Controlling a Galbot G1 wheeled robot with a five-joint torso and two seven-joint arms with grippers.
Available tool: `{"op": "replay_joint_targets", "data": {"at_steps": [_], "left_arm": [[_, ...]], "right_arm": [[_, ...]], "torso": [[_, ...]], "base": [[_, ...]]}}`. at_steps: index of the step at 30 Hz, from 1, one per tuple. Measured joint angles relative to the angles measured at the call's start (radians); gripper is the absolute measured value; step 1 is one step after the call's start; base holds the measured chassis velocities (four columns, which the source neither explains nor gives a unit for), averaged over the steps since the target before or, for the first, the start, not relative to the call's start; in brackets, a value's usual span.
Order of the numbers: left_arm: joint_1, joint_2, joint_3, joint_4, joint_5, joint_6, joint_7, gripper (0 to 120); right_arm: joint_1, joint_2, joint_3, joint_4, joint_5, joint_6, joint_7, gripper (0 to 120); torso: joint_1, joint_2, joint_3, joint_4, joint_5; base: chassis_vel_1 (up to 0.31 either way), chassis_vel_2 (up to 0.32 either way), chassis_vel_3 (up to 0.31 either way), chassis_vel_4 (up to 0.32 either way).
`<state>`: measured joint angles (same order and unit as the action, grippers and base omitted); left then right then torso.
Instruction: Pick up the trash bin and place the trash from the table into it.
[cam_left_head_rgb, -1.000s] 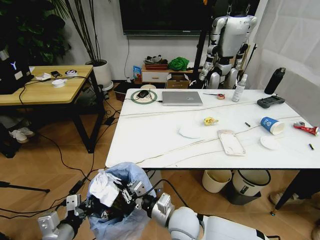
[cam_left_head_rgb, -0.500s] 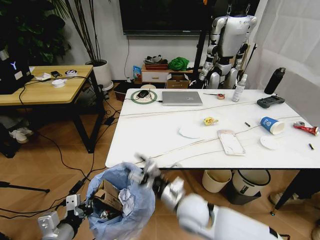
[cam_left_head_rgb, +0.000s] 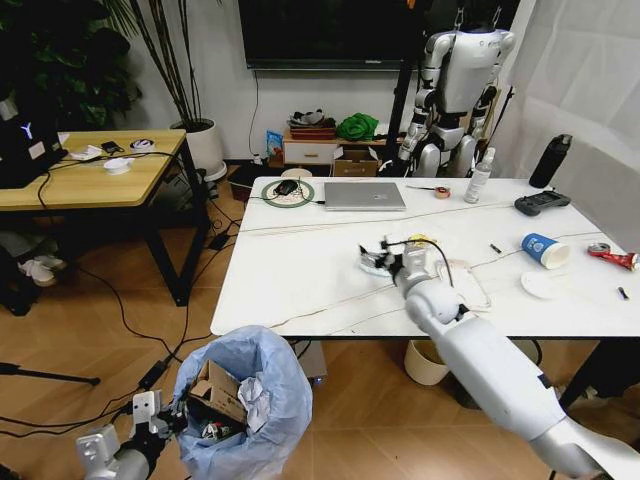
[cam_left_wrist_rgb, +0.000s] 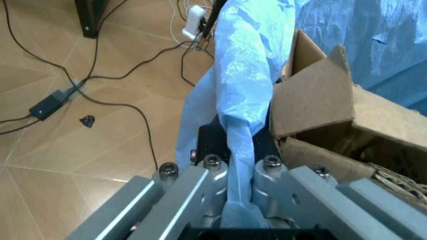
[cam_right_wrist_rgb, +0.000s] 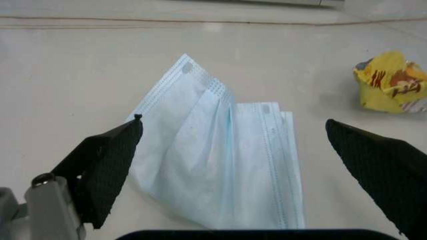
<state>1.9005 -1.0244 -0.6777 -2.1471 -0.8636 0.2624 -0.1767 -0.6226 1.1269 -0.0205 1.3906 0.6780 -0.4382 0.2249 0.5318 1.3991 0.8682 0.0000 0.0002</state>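
Nearest, low at the robot's left, the left gripper (cam_left_head_rgb: 150, 415) is clamped on the light-blue bag at the rim of the trash bin (cam_left_head_rgb: 243, 405), which it holds off the wooden floor just in front of the table's near edge; the left wrist view shows the plastic pinched between its metal fingers (cam_left_wrist_rgb: 200, 187). Brown cardboard (cam_left_head_rgb: 216, 388) and crumpled white paper (cam_left_head_rgb: 252, 400) lie inside the bin. Farther out, the right arm reaches over the table (cam_left_head_rgb: 300, 270), and the right gripper (cam_left_head_rgb: 376, 258) hangs spread wide just above a pale-blue face mask (cam_right_wrist_rgb: 223, 165) lying flat on the marble top, one black finger (cam_right_wrist_rgb: 107, 165) on each side of it. Just beyond the mask sits a crumpled yellow wrapper (cam_left_head_rgb: 421, 241). Toward the robot's right lie a white disc (cam_left_head_rgb: 538, 286), a blue paper cup (cam_left_head_rgb: 543, 250) on its side and a crushed red can (cam_left_head_rgb: 612, 257). At the far edge rests a silver laptop (cam_left_head_rgb: 365, 196)
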Motion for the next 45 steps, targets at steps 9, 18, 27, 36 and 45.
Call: {"op": "replay_joint_targets", "data": {"at_steps": [9,18,27,36,45], "left_arm": [[0.002,-0.005,0.003,-0.001,0.009,-0.001,0.0,0],[0.012,-0.004,-0.005,-0.012,0.01,-0.003,0.0,0],[0.013,-0.002,-0.007,-0.008,0.012,-0.005,0.004,0],[0.005,0.002,-0.003,-0.005,0.007,-0.006,0.005,0],[0.003,0.007,-0.007,-0.002,-0.003,-0.006,0.006,0]], "right_arm": [[0.008,0.02,0.008,-0.048,0.041,-0.015,-0.003,100],[-0.018,0.022,0.003,-0.049,0.014,-0.004,-0.015,70],[-0.032,0.015,-0.011,-0.025,0.004,0.028,-0.015,37],[-0.075,-0.042,-0.027,0.076,0.024,0.141,-0.084,4],[-0.15,-0.113,-0.205,0.375,0.129,0.274,-0.19,0]], "torso": [[0.0,0.0,0.0,0.0003,-0.0004],[0.0,0.0,0.0,0.0002,-0.0001],[0.0,0.0,0.0,0.0002,-0.0003],[0.0,0.0,0.0,0.0002,-0.0003],[0.0,0.0,0.0,0.0002,-0.0003]], "base": [[0.0,0.0,0.0,0.0],[0.0,0.0,0.0,0.0],[0.0,0.0,0.0,0.0],[0.0,0.0,0.0,0.0],[0.0,0.0,0.0,0.0]]}}
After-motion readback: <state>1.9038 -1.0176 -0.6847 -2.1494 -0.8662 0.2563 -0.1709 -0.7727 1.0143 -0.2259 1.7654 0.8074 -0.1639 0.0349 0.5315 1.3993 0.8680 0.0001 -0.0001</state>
